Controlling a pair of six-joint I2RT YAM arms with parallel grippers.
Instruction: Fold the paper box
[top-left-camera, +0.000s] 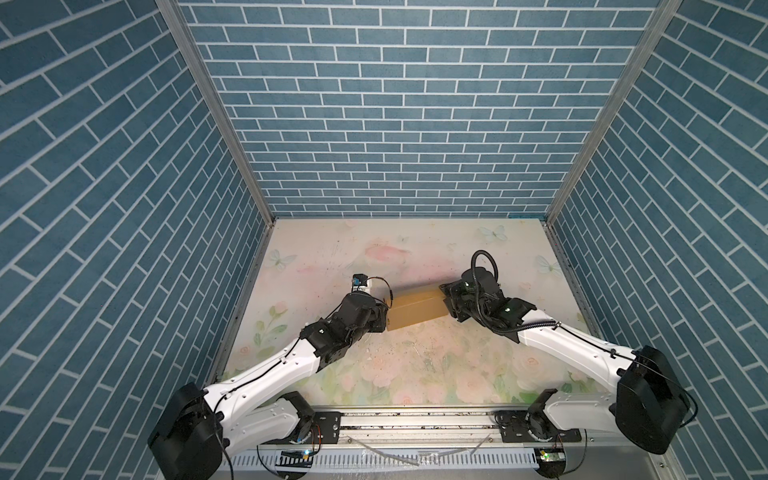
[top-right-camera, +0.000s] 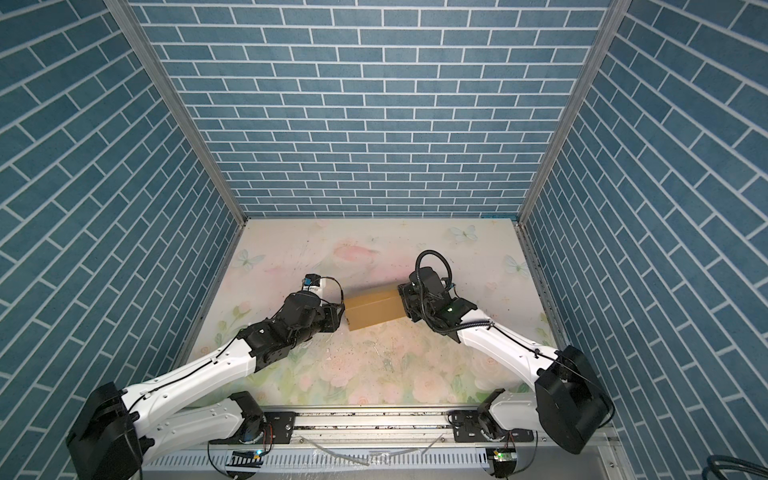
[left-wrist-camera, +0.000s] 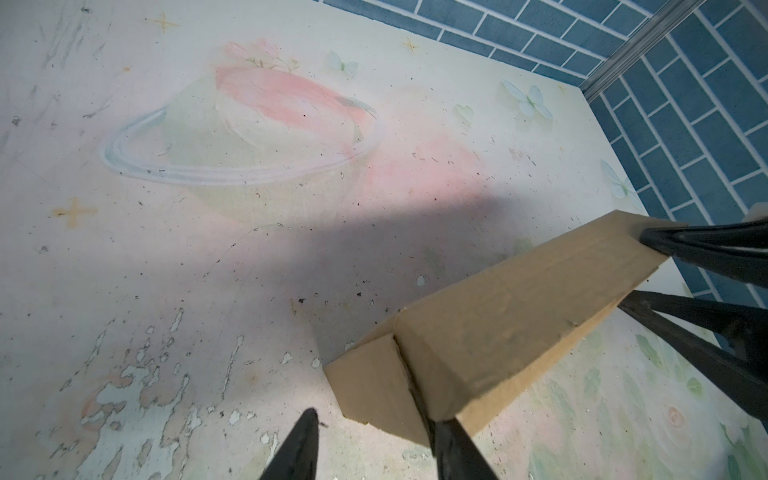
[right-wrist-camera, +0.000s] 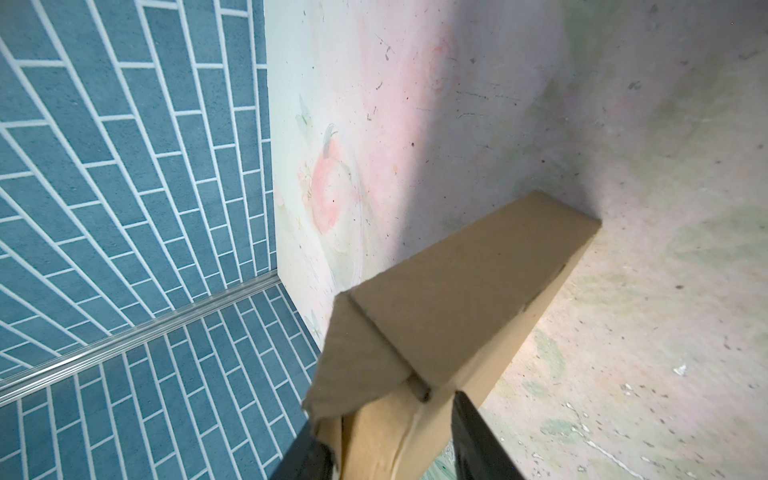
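The box (top-left-camera: 417, 311) is held, almost folded up, above the middle of the bench (top-left-camera: 374, 249). The right pincer (right-wrist-camera: 386, 419) grips the right end of the box. The left pincer (left-wrist-camera: 374, 419) is at the left end with its fingers spread. One finger (left-wrist-camera: 455, 449) touches the box and the other does not.

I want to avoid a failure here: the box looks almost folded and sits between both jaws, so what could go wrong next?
1. The end flap at the right jaws sticks out untucked; it may spring open.
2. The left jaws stand open, only one finger at the paper box; gripped at one end, it might twist or slip.
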